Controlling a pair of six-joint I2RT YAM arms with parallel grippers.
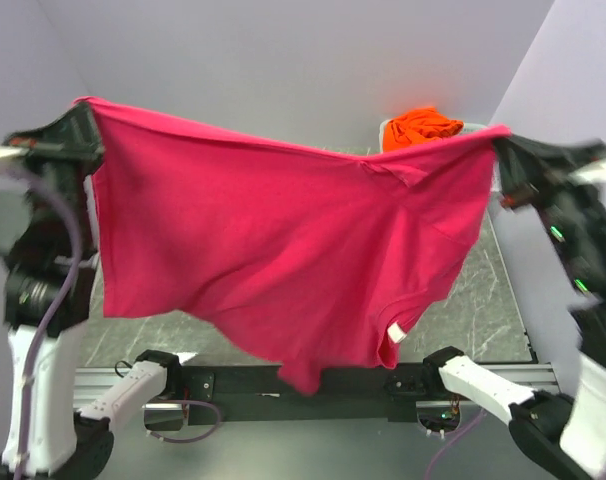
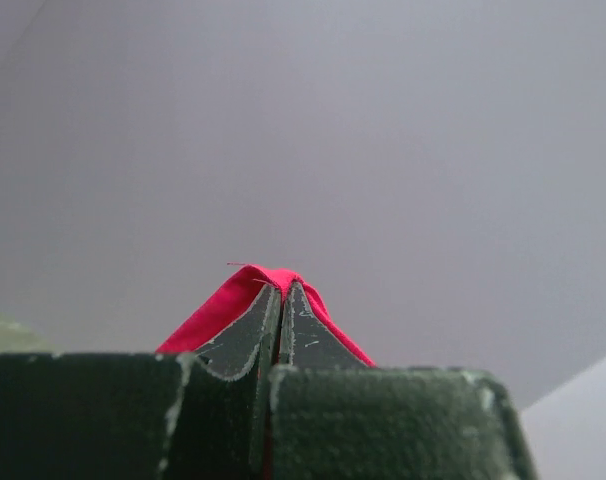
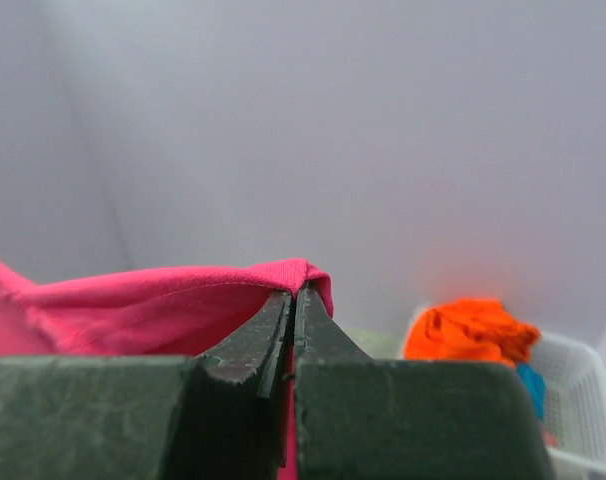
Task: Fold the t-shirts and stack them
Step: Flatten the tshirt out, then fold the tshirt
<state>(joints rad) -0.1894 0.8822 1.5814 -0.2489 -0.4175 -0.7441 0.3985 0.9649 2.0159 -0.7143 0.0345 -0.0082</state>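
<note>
The magenta-pink t-shirt (image 1: 283, 250) hangs spread in the air between both arms, its white neck label (image 1: 394, 334) low at the right. My left gripper (image 1: 83, 128) is shut on its upper left corner; the cloth (image 2: 218, 308) drapes over the closed fingertips (image 2: 281, 292). My right gripper (image 1: 501, 140) is shut on the upper right corner, the cloth (image 3: 133, 305) folded over the fingertips (image 3: 295, 296). The orange t-shirt (image 1: 421, 125) lies bunched in the basket behind, also in the right wrist view (image 3: 470, 330). A bit of the teal-blue shirt (image 3: 530, 385) shows beneath it.
The white lattice basket (image 3: 578, 400) stands at the back right of the grey marbled table (image 1: 483, 310). Pale walls close in the back and both sides. The hanging shirt hides most of the table's middle.
</note>
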